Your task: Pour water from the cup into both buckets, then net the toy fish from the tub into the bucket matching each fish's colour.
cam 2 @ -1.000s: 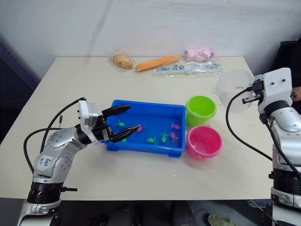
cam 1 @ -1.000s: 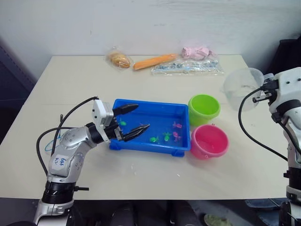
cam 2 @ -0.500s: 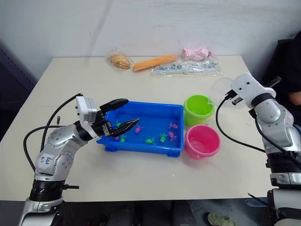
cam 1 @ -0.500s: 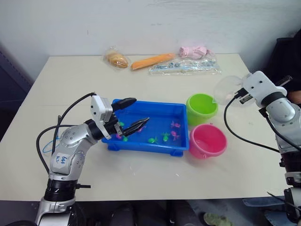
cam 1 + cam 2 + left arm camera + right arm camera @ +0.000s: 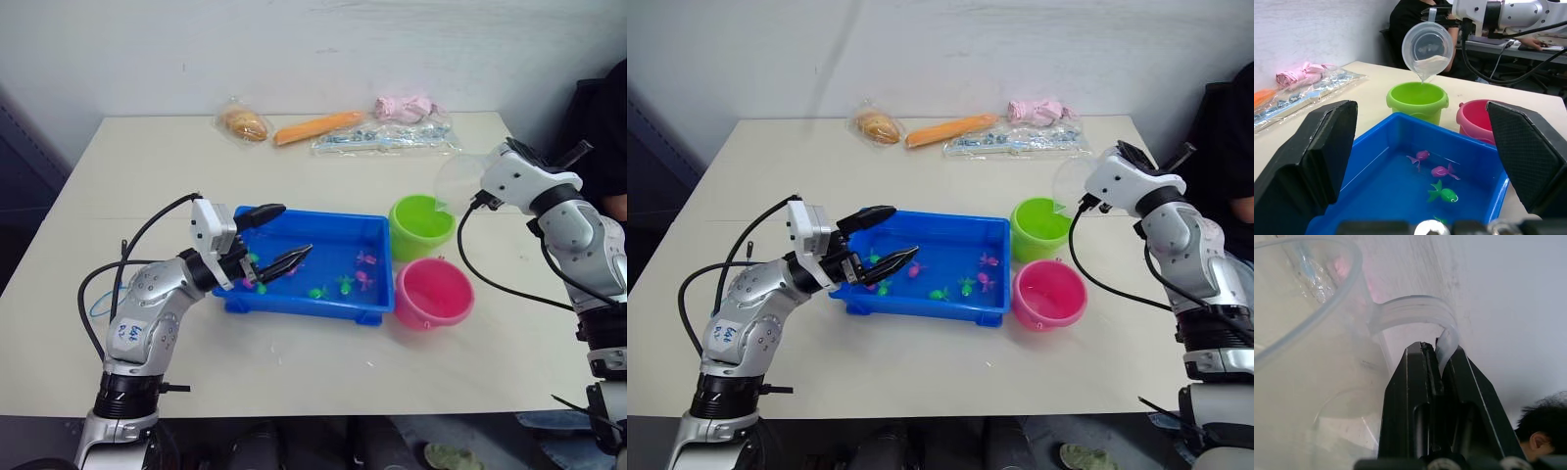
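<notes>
Right gripper (image 5: 1436, 357): jaws pressed together on the thin handle of the clear plastic cup (image 5: 1427, 49), which is held up in the air and tipped, its pouring lip directly over the lime green bucket (image 5: 422, 224). In the left wrist view water lies in the lowered side of the cup, at the lip, and the lip sits just above the green bucket's rim without touching it.

Left gripper (image 5: 273, 239): jaws wide apart, holding nothing, poised over the near-left end of the blue tub (image 5: 294, 300). One finger reaches over the tub's far-left corner, the other over its water (no contact with the fish can be confirmed).

Tub: resting flat on the beige table (image 5: 147, 166), holding shallow water and several toy fish (image 5: 1442, 171). Between and beyond the open left jaws lie two pink fish and a green fish (image 5: 1443, 194), with more green and pink fish nearer the left fingers.

Buckets: the green bucket stands just beyond the tub's far-right corner; the pink bucket (image 5: 433, 293) stands just beside the tub's right end, nearer the robot, close against the green one.

Far edge of the table: a bagged bun (image 5: 245, 123), an orange carrot-shaped item (image 5: 320, 126), a clear packet (image 5: 387, 138) and a pink bundle (image 5: 407, 106).

A person's head (image 5: 1537, 438) appears behind the right jaws.
</notes>
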Robot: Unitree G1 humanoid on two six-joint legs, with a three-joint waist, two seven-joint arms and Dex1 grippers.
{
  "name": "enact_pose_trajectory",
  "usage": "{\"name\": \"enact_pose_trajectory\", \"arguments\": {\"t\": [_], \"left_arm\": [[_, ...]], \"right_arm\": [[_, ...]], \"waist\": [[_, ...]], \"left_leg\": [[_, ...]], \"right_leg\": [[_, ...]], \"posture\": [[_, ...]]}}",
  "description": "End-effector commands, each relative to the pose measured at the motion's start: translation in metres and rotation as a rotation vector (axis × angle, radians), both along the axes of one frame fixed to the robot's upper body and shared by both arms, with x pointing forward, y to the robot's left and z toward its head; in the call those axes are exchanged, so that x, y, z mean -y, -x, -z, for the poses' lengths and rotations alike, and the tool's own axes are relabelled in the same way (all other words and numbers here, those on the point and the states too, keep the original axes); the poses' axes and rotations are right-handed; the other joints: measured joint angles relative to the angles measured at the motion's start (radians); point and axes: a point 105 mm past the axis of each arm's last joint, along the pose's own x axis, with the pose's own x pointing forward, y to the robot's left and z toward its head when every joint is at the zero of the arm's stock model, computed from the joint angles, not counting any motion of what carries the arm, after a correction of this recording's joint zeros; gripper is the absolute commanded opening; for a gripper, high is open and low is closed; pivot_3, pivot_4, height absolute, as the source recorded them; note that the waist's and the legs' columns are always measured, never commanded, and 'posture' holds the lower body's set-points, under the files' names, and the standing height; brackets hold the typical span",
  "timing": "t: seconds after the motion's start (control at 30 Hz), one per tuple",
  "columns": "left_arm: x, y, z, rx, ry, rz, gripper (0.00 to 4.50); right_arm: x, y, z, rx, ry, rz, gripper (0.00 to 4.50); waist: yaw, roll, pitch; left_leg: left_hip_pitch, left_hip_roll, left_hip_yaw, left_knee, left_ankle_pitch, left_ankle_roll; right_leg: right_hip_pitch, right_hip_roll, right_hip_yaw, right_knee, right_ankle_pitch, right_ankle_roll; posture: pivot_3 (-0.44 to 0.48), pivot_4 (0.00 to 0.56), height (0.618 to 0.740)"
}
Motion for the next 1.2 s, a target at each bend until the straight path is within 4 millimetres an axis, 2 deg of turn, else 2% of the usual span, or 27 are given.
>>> {"name": "enact_pose_trajectory", "arguments": {"t": [0.03, 0.3, 0.7, 1.2], "left_arm": [[0.004, 0.007, -0.013, 0.063, 0.011, 0.028, 4.5], [0.006, 0.008, -0.015, 0.069, 0.016, 0.035, 4.5], [0.006, 0.009, -0.014, 0.068, 0.021, 0.03, 4.5], [0.007, 0.006, -0.016, 0.08, 0.018, 0.035, 4.5]], "right_arm": [[-0.003, 0.003, -0.022, 0.093, 0.064, -0.007, 0.06], [-0.014, 0.005, -0.022, 0.145, 0.197, -0.037, 0.06], [-0.018, 0.006, -0.022, 0.208, 0.29, -0.047, 0.06], [-0.018, 0.012, -0.023, 0.294, 0.305, -0.057, 0.06]], "waist": [[0.001, 0.0, 0.0], [0.0, 0.0, 0.0], [-0.001, 0.0, 0.0], [-0.002, 0.0, 0.0]], "left_leg": [[0.0, 0.0, 0.0, 0.0, 0.0, 0.0], [0.0, 0.0, 0.002, 0.0, 0.0, 0.0], [-0.001, 0.0, 0.004, 0.0, 0.0, 0.0], [-0.001, 0.0, 0.008, 0.0, 0.001, -0.001]], "right_leg": [[0.0, 0.0, 0.0, 0.0, 0.0, 0.0], [-0.002, 0.0, 0.001, 0.001, 0.0, 0.0], [-0.004, 0.0, 0.003, 0.002, 0.0, 0.0], [-0.01, 0.0, 0.007, 0.007, 0.0, 0.0]], "posture": [[0.0, 0.15, 0.74], [0.0, 0.15, 0.74], [0.0, 0.15, 0.74], [0.0, 0.15, 0.74]]}}
